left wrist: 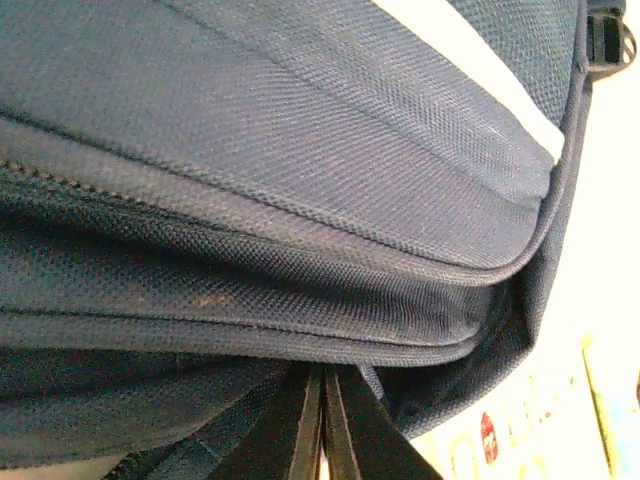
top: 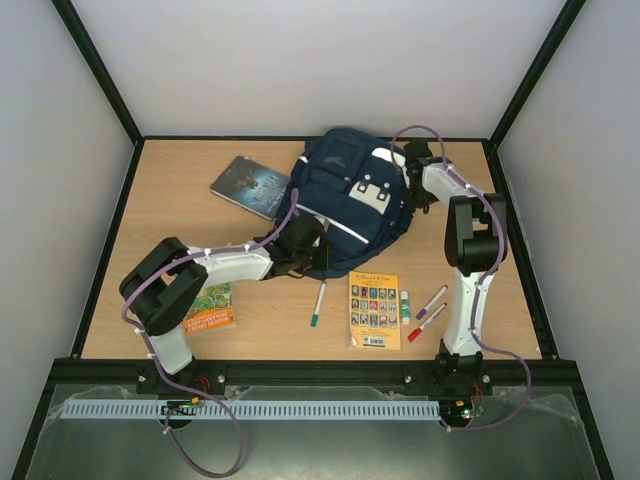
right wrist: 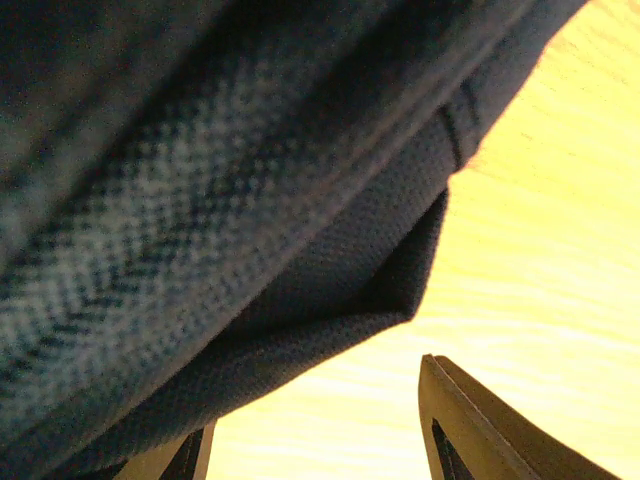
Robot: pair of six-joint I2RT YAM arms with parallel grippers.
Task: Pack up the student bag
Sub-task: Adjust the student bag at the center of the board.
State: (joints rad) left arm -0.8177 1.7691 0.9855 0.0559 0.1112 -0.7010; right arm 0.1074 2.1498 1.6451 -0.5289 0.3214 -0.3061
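The student bag [top: 350, 200], navy with white stripes and a grey-white patch, lies at the back middle of the table. My left gripper [top: 300, 245] is at the bag's near-left edge. In the left wrist view the bag [left wrist: 300, 150] fills the frame, and the left gripper [left wrist: 323, 400] is shut with its tips pinched at the bag's lower seam. My right gripper [top: 412, 160] is at the bag's far-right side. In the right wrist view it [right wrist: 320, 440] is open, with a corner of the bag's fabric [right wrist: 300, 300] hanging just above the gap over the table.
A dark book [top: 250, 186] lies left of the bag. In front of the bag lie a green-orange booklet [top: 210, 307], a teal pen [top: 317, 303], a yellow card pack [top: 375, 310], a glue stick [top: 405, 305], a purple marker [top: 432, 302] and a red marker [top: 426, 322].
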